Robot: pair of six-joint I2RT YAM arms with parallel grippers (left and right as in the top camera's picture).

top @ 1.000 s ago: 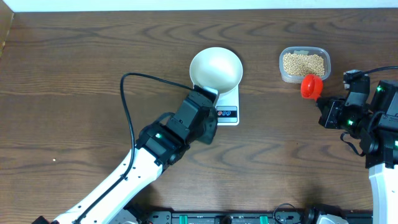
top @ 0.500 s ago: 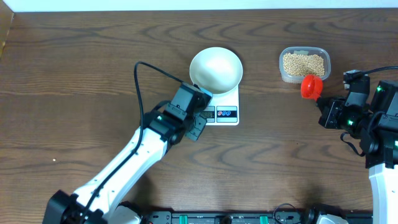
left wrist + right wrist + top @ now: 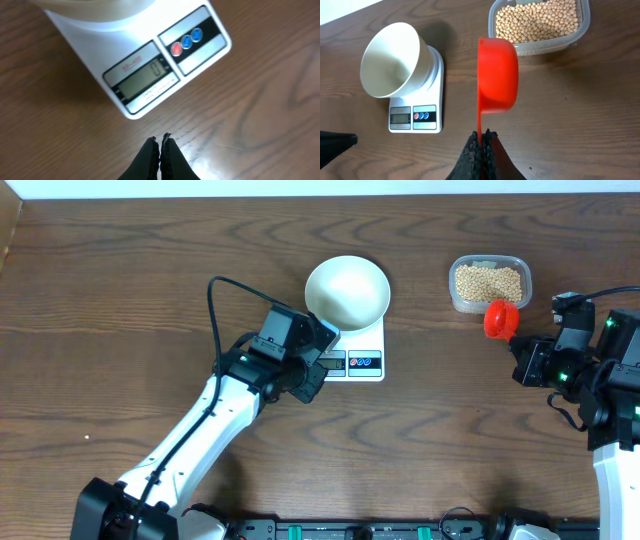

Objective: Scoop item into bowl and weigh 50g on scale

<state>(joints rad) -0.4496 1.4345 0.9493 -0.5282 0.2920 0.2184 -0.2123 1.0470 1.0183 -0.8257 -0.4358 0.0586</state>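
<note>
The empty white bowl (image 3: 347, 288) sits on the white scale (image 3: 365, 363), whose display (image 3: 145, 81) reads 0. The tan beans (image 3: 488, 281) fill a clear tub (image 3: 456, 298) at the back right. My left gripper (image 3: 160, 142) is shut and empty, just in front of the scale's display end; it also shows in the overhead view (image 3: 318, 365). My right gripper (image 3: 483, 135) is shut on the handle of a red scoop (image 3: 497, 75), held on edge near the tub's front; the scoop also shows in the overhead view (image 3: 501, 319).
The bowl (image 3: 395, 59), scale (image 3: 415, 117) and tub of beans (image 3: 540, 20) all show in the right wrist view. A black cable (image 3: 225, 290) loops over the left arm. Bare wood table lies all around.
My left arm has drawn back to the left from the scale's front, uncovering the display. The right arm and scoop have not moved.
</note>
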